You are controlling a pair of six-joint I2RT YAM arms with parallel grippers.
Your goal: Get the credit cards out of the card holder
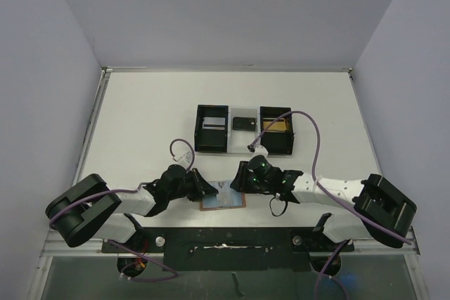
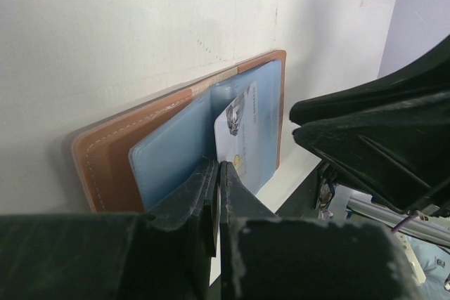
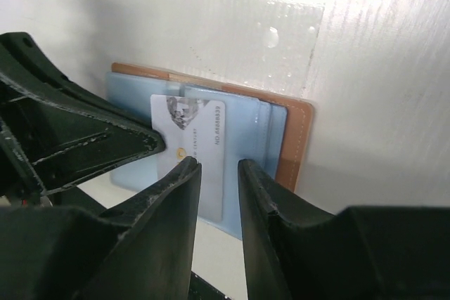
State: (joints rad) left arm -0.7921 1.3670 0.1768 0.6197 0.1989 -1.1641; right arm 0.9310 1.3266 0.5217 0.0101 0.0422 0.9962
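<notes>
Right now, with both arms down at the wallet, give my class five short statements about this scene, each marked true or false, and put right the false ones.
1. The card holder lies open on the table. True.
2. A pale card sticks out of one of its blue pockets. True.
3. The tray's white middle section holds a gold card. False: a black card lies there, and the gold card is in the right section.
4. The right gripper is shut. False: its fingers stand apart.
5. The left gripper hovers over the tray. False: it is at the card holder.
</notes>
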